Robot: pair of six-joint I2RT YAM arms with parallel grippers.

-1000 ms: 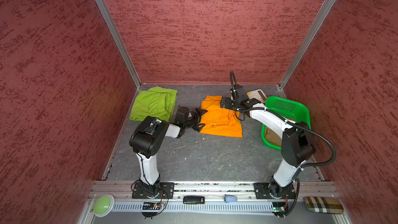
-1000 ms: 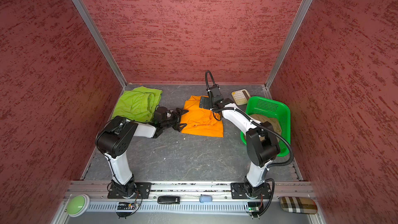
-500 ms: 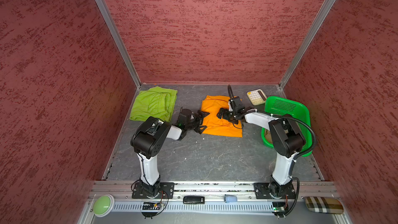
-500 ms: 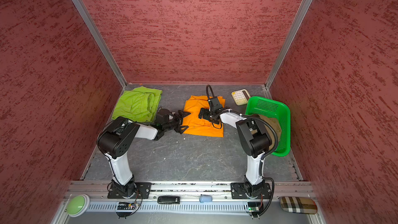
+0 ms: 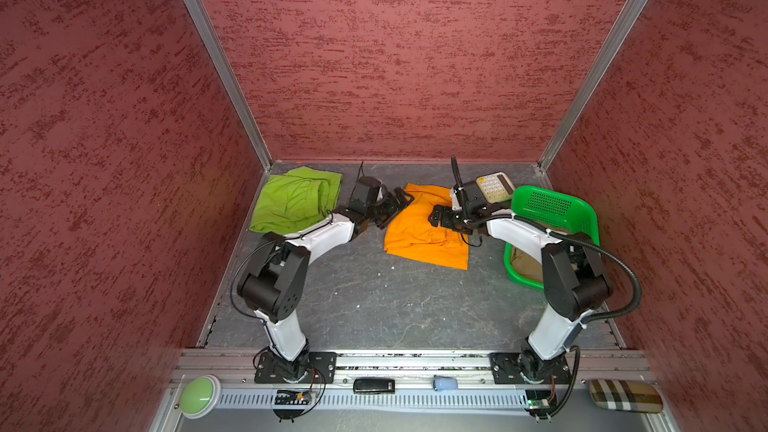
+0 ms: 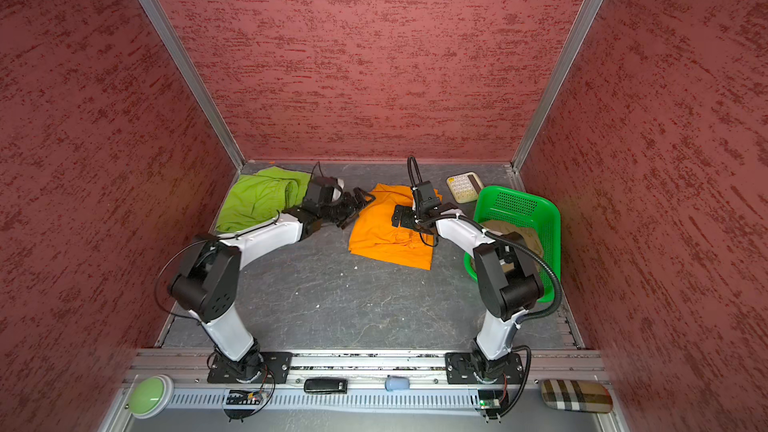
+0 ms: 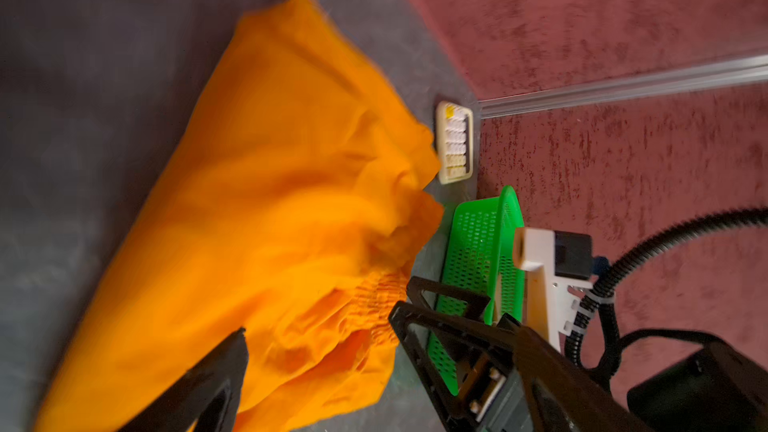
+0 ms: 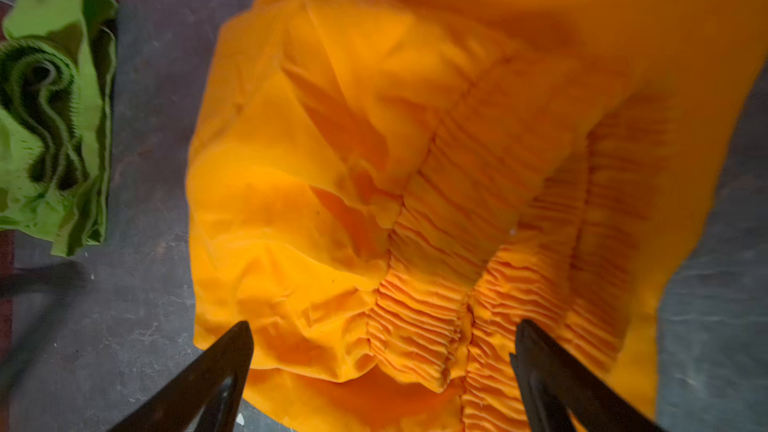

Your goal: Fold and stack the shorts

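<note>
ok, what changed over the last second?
The left gripper moved toward the back wall beside the orange shorts. The right gripper drew back slightly and came lower over them. Both are open; nothing was grasped or released. The orange shorts shifted and turned slightly; the lime green shorts and green basket have not moved.

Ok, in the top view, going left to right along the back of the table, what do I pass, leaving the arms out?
lime green shorts → orange shorts → calculator → green basket
</note>
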